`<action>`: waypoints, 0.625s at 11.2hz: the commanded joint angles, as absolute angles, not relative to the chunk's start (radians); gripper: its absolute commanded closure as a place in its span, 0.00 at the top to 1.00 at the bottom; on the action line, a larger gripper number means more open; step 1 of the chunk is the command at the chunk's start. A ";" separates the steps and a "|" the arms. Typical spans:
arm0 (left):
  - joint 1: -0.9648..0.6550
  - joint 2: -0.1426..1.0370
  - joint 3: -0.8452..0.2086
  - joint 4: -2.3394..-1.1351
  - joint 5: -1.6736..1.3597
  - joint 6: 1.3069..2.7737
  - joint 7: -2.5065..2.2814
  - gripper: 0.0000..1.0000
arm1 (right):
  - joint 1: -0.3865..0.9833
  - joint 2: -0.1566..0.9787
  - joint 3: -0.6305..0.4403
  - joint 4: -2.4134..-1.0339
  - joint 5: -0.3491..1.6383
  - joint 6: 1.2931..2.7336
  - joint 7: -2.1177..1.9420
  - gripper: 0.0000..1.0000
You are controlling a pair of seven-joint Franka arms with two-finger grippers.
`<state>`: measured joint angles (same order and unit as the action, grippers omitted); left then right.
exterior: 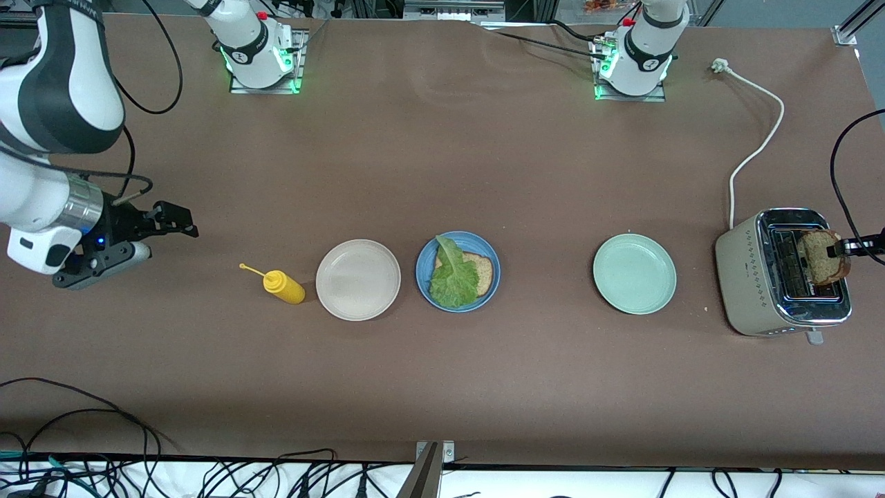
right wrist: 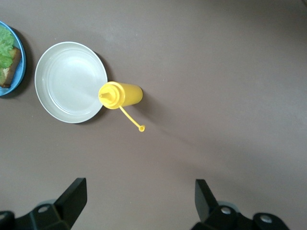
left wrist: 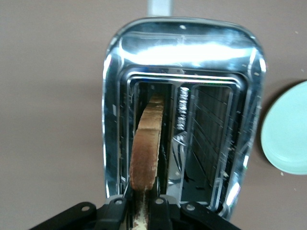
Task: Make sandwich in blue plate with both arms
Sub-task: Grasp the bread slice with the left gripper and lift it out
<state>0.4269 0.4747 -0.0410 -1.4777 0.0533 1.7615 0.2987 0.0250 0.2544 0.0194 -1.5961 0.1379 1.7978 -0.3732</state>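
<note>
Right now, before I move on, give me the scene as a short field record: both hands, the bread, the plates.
left hand: over the toaster, shut on the toast slice
toast slice: standing up out of a toaster slot
right hand: open, empty, waiting above the table at the right arm's end
blue plate: holds one bread slice with a lettuce leaf on it
top slice: not yet on
beige plate: nothing on it
green plate: nothing on it
mustard bottle: beside the beige plate

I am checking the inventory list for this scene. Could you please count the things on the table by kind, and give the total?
Plates: 3 (blue plate, beige-white plate, pale green plate)
Bread slices: 2 (one on the blue plate, one in the toaster)
Lettuce leaf: 1
Toaster: 1
Yellow squeeze bottle: 1
Total: 8
</note>
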 commanded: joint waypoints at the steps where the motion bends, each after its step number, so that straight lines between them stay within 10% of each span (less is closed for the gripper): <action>1: 0.379 0.413 -0.055 -1.431 0.075 1.614 0.391 0.00 | 0.029 0.147 -0.033 -1.740 0.126 1.954 -0.354 1.00; 7: 0.014 0.304 -0.055 -1.358 0.328 1.356 0.405 0.00 | 0.029 0.049 -0.028 -1.671 0.112 1.804 -0.120 1.00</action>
<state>0.1302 0.3535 -0.0704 -1.3596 0.2802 1.4136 0.3823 0.0257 0.0918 -0.0279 -1.6897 0.1363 1.8715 -0.1981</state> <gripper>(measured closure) 0.912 0.000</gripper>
